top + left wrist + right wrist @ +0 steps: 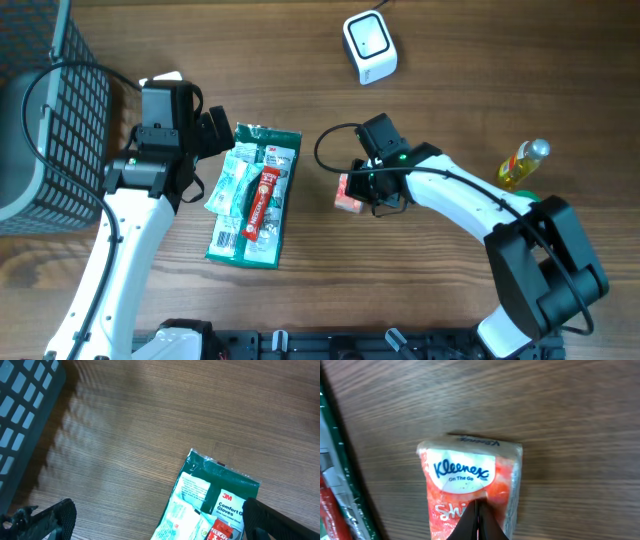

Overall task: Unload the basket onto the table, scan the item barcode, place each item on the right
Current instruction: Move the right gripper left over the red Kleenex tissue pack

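Pressed together, the right gripper's (pixel 477 522) jaws look to be pinching the wrapper of the Kleenex pack (pixel 465 475), which lies near table centre. At its nine o'clock, the left gripper (pixel 218 132) hangs spread wide by the glove packet (pixel 255 195). I judge this the grasp step. Next I'd lift the pack toward the scanner (pixel 369 45) at twelve o'clock, barcode facing it.

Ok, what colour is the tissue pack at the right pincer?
Kleenex pack: orange-red with a white label and blue lettering. Shows best in the right wrist view.
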Controlling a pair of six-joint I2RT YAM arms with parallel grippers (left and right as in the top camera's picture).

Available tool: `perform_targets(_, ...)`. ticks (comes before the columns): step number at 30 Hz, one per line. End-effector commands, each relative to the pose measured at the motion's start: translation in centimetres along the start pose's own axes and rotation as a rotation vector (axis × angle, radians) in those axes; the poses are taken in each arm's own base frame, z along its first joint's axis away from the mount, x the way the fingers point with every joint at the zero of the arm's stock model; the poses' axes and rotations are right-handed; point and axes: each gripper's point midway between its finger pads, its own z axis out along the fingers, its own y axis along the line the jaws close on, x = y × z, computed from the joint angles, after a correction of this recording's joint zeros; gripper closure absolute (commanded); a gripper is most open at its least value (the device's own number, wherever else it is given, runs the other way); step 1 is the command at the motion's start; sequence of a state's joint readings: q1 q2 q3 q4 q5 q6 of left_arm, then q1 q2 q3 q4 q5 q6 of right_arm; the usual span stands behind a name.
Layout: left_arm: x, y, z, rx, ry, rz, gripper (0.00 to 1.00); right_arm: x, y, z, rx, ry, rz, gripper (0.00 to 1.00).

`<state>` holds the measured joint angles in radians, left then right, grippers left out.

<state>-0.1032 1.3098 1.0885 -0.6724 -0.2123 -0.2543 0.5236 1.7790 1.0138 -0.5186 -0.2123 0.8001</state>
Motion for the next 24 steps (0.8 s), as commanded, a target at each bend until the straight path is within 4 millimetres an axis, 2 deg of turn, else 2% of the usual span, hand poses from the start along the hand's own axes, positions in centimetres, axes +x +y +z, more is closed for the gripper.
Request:
perform_targets(1,-0.6,0.1,-0.3,-0.003,-0.018,-0.022,0.0,-0.6,-1.2,0.0,0.0,0.016,-0.01,0.96)
perform_targets(3,-0.6,0.1,-0.3,-0.003,-0.018,-0.022,0.0,-0.8,-0.3,-0.1,-0.062,0.027,-0.05,0.96)
perform_targets(8,-0.6,0.1,-0.3,-0.003,-0.018,-0.023,0.0,-1.3,0.6,-0.3,-0.099,0.008,-0.117,0.96)
perform_targets(10,-0.6,0.1,-0.3,-0.003,-0.018,-0.022,0.0,-1.5,1.6,-0.8,-0.142,0.001,-0.148,0.96)
perform_targets(13,-0.6,0.1,-0.3,-0.003,-0.018,-0.022,0.0,-1.8,2.0,-1.7,-0.156,-0.024,-0.163,0.96)
perform_targets(24,-0.6,0.1,-0.3,-0.003,-0.018,-0.022,0.0,-2.6,-0.4,-1.7,-0.043,-0.062,-0.114,0.96)
